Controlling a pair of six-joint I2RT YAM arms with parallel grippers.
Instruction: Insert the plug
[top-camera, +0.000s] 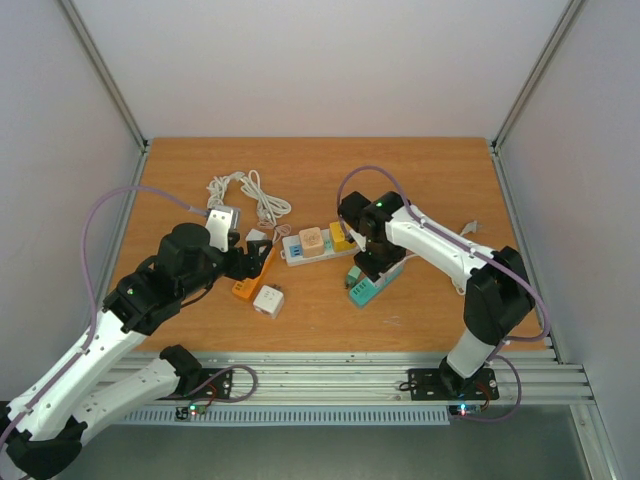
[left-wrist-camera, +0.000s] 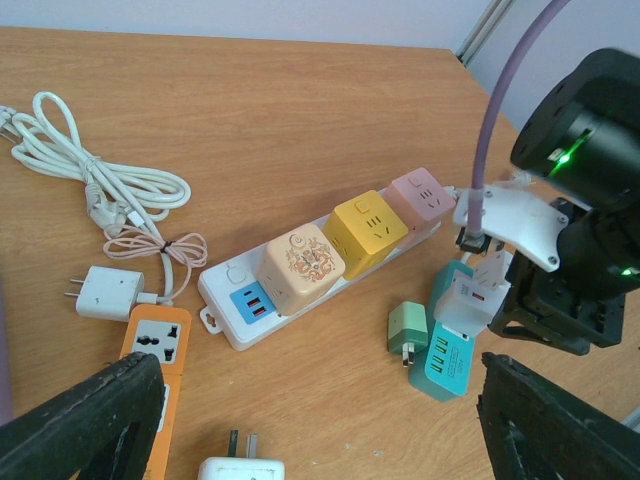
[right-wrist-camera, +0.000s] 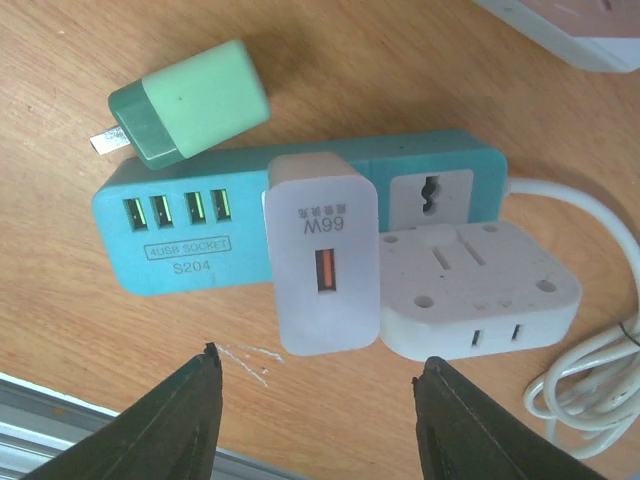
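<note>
The plug, a white 66W charger (right-wrist-camera: 322, 255), stands on the face of the teal socket strip (right-wrist-camera: 190, 245) between its USB ports and a round socket; its prongs are hidden. My right gripper (right-wrist-camera: 320, 358) hangs just in front of it, open, with nothing between the fingers. In the top view the right gripper (top-camera: 378, 262) is over the teal strip (top-camera: 365, 288). My left gripper (left-wrist-camera: 320, 400) is open and empty above the far end of an orange strip (left-wrist-camera: 155, 345). The left wrist view also catches the charger (left-wrist-camera: 470, 300).
A green plug (right-wrist-camera: 190, 100) lies against the teal strip, and a white adapter (right-wrist-camera: 480, 285) sits on it beside the charger. A white power strip (left-wrist-camera: 225, 300) carries beige, yellow and pink cubes. A loose white plug (left-wrist-camera: 240, 465), a small charger (left-wrist-camera: 105, 292) and coiled cable (left-wrist-camera: 90, 175) lie left.
</note>
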